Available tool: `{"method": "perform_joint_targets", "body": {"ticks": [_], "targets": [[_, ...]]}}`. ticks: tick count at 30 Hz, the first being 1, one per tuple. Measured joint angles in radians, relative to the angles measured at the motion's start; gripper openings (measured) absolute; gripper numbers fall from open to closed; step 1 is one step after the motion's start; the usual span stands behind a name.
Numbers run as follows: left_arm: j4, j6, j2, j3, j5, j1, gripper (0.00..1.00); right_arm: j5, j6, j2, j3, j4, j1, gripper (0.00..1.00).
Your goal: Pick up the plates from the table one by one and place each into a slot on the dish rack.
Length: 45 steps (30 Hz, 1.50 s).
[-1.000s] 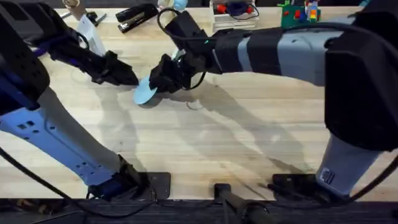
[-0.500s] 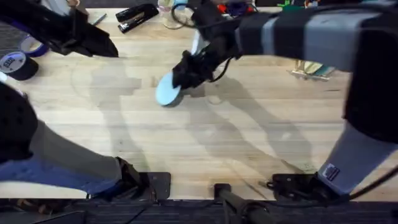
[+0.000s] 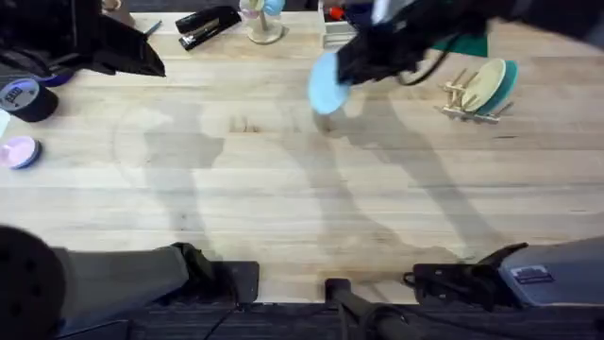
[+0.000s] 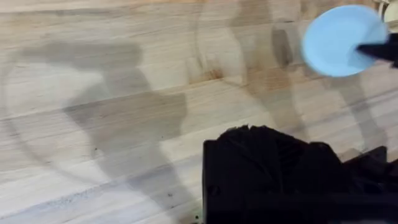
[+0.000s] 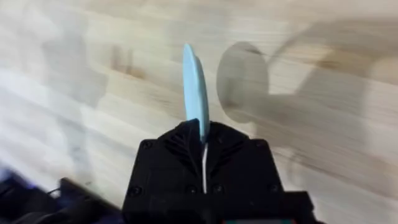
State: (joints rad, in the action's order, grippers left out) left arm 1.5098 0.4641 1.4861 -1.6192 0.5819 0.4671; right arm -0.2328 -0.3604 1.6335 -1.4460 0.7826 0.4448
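Observation:
My right gripper [image 3: 357, 64] is shut on a pale sky-blue plate [image 3: 327, 83] and holds it in the air above the table [image 3: 283, 189], left of the dish rack [image 3: 460, 95]. In the right wrist view the plate [image 5: 194, 81] stands edge-on, clamped in the right gripper [image 5: 203, 134]. A teal plate [image 3: 510, 76] stands in the rack with a pale cream plate [image 3: 484, 85] in front of it. My left gripper [image 3: 146, 59] hangs over the far left of the table, away from the plates. From the left wrist the blue plate [image 4: 339, 40] shows far off beyond the left gripper [image 4: 267, 149].
Dark tape rolls [image 3: 25, 96] and a small pink disc [image 3: 19, 151] lie at the left edge. A black stapler [image 3: 206, 24], a cup [image 3: 262, 21] and a white tray [image 3: 344, 33] line the back edge. Bare planks cover the middle and front.
The right arm has carried the blue plate rightward and farther back, from left of centre to near the rack. The left arm has pulled back to the far left corner.

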Motion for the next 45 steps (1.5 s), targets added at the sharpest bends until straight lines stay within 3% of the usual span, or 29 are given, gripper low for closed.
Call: {"method": "perform_joint_targets", "body": {"ticks": [2,6,14,18,23,31,32,37,39,45], "targets": [[0.011,0.000,-0.050,0.000,-0.004,-0.036,0.040,0.114,0.056,-0.116,0.000,0.083,-0.046,0.029],[0.019,-0.011,-0.078,-0.003,-0.038,-0.113,0.040,0.227,0.093,-0.221,0.000,0.173,-0.083,0.029],[0.048,-0.080,-0.081,-0.116,-0.188,-0.320,0.040,0.428,0.115,-0.399,0.000,0.319,-0.143,0.028],[0.064,-0.112,-0.081,-0.190,-0.265,-0.393,0.039,0.531,0.122,-0.482,0.000,0.336,-0.163,0.029],[0.083,-0.143,-0.081,-0.239,-0.334,-0.431,0.041,0.646,0.122,-0.576,0.000,0.352,-0.179,0.028],[0.095,-0.158,-0.081,-0.243,-0.376,-0.431,0.060,0.740,0.097,-0.657,0.000,0.406,-0.234,0.027],[0.095,-0.158,-0.081,-0.243,-0.380,-0.431,0.146,0.744,0.090,-0.661,0.000,0.419,-0.247,0.027],[0.095,-0.162,-0.081,-0.243,-0.394,-0.431,0.911,0.753,0.068,-0.663,0.000,0.470,-0.305,0.027],[0.095,-0.166,-0.081,-0.243,-0.395,-0.431,0.989,0.754,0.064,-0.663,0.000,0.478,-0.325,0.027],[0.097,-0.166,-0.081,-0.243,-0.396,-0.431,0.995,0.760,0.053,-0.663,0.000,0.478,-0.365,0.027]]}}
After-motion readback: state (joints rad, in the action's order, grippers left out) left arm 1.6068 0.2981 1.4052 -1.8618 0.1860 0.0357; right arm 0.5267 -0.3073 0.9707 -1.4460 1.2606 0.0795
